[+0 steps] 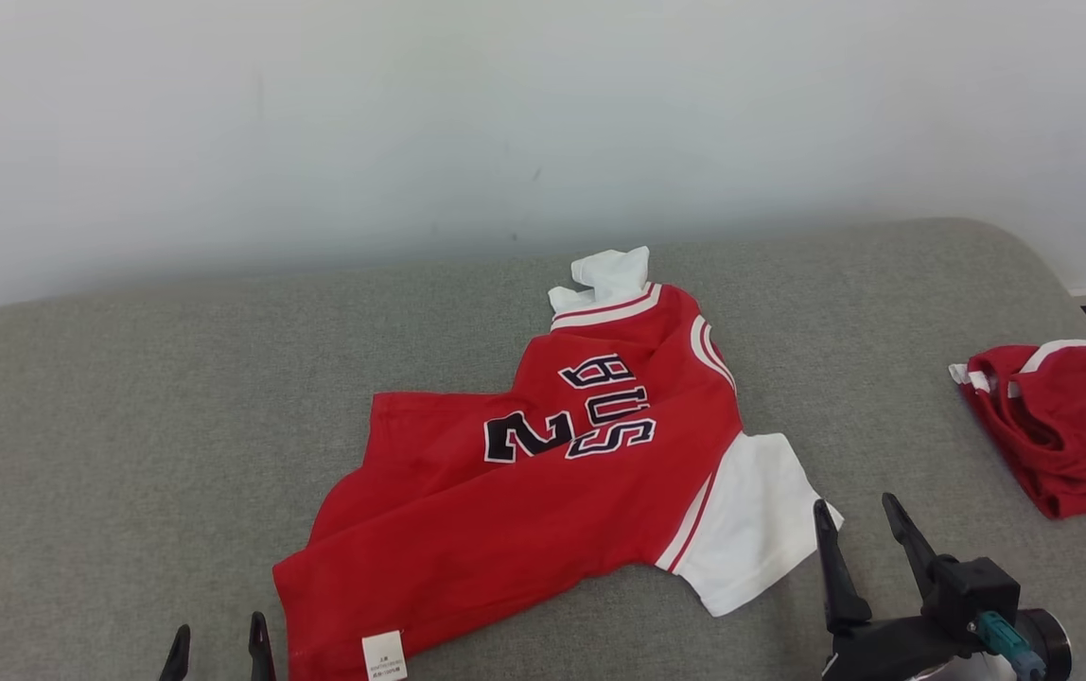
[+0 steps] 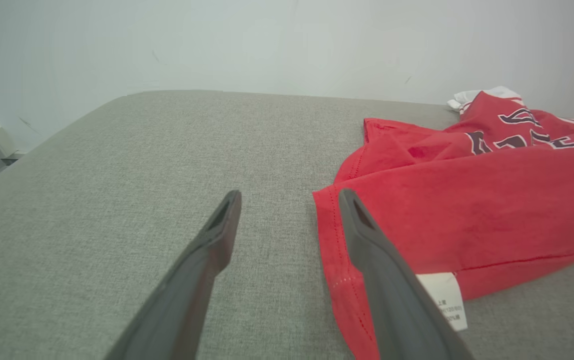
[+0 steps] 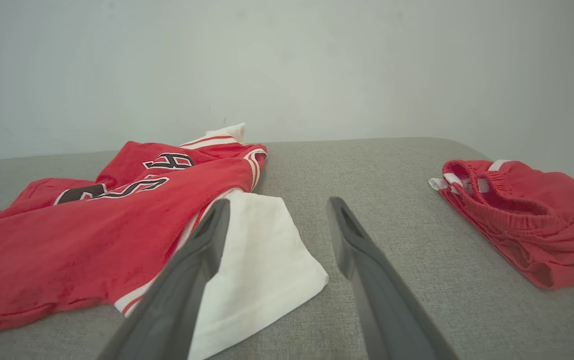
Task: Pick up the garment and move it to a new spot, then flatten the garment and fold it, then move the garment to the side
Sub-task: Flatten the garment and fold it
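Item: garment (image 1: 543,482) — red jersey with white sleeves, dark lettering edged in white on the chest; lies unfolded and rumpled near the middle of the grey padded surface (image 1: 127,426), collar end toward the pale wall (image 1: 411,123), hem toward the near edge; one white sleeve (image 1: 742,530) spread flat on the robot's right side, the other bunched at the far end; a small white label (image 1: 384,655) shows at the near hem.

Item: left gripper (image 1: 220,624); jaws spread wide, nothing between them; set at the near hem corner, just beside the label; in the left wrist view one finger crosses the red hem edge, contact not discernible.

Item: right gripper (image 1: 853,502); jaws likewise wide apart and empty; stands just beside the flat white sleeve — in the right wrist view one finger overlaps the sleeve, the other lies over bare grey fabric.

Item: second red garment (image 1: 1063,426); white trim, elastic band, bunched; at the surface's right edge, well apart from the jersey.
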You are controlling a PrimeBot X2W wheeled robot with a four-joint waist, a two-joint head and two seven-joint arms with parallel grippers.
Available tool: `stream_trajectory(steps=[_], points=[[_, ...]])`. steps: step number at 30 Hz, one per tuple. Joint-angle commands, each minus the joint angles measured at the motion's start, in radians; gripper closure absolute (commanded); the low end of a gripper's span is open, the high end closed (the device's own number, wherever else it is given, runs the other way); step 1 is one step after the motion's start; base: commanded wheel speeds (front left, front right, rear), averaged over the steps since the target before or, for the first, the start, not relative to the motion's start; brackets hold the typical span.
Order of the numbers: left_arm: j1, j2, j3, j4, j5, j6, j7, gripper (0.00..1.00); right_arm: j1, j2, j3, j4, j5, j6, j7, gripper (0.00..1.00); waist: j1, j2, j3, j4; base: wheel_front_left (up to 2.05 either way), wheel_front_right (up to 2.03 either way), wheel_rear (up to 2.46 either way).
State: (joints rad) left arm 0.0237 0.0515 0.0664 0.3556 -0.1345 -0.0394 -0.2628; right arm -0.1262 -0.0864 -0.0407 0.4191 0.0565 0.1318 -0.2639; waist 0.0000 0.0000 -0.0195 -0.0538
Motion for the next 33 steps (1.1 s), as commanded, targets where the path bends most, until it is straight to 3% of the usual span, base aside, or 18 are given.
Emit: stream_trajectory(steps=[1, 16, 22, 33], points=[[0.013, -0.001, -0.004, 0.004, -0.018, 0.005, -0.003, 0.0, 0.008, 0.003, -0.002, 0.003, -0.004, -0.003, 0.0, 0.0, 0.0, 0.0, 0.005, 0.003, 0.0, 0.0, 0.0], [-0.097, -0.001, -0.084, 0.157, -0.102, 0.031, -0.003, 0.0, -0.03, -0.031, 0.004, -0.001, 0.008, -0.003, 0.0, 0.0, 0.0, 0.0, 0.123, -0.002, 0.0, 0.0, 0.0], [-0.132, -0.001, -0.103, 0.242, -0.124, 0.061, -0.002, 0.0, -0.046, -0.041, 0.011, -0.001, 0.014, -0.003, 0.0, 0.0, 0.0, 0.0, 0.146, -0.01, 0.0, 0.0, 0.0], [-0.117, -0.005, -0.175, 0.253, -0.132, 0.065, 0.001, 0.0, -0.046, -0.042, -0.001, 0.005, 0.017, -0.003, 0.0, 0.0, 0.0, 0.0, 0.151, -0.004, 0.0, 0.0, 0.0]])
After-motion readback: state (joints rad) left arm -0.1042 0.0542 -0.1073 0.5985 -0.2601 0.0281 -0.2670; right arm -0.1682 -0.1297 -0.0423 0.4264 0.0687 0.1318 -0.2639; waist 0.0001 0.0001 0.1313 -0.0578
